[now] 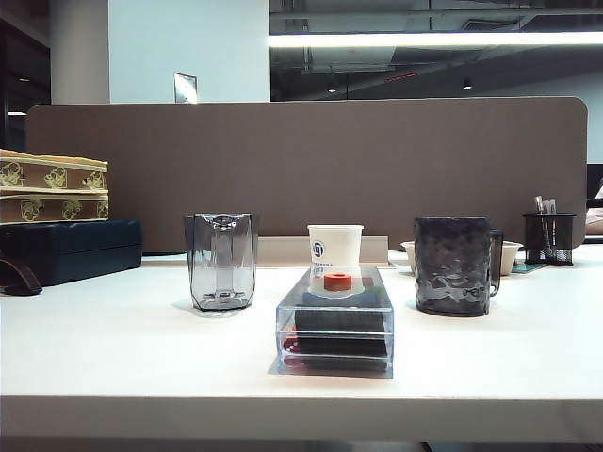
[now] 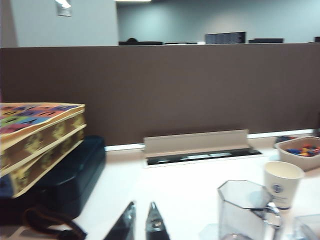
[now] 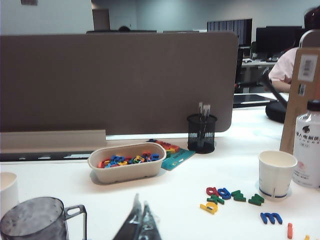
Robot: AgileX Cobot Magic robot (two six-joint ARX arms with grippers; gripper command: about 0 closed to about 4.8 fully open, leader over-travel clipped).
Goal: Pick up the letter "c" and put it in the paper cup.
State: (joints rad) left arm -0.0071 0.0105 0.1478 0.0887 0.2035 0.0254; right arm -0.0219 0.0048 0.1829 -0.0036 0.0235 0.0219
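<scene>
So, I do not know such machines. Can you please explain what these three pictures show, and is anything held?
It is a robot with two arms. One camera faces the table; the other two sit on the wrists. In the middle a red letter "c" lies on a clear box, before the white paper cup. A clear glass and a dark mug stand beside. The left gripper is slightly open, the right gripper shut; both hold nothing.

Frame edges crop the clear glass (image 2: pixel 245 210) and dark mug (image 3: pixel 35 220).
</scene>
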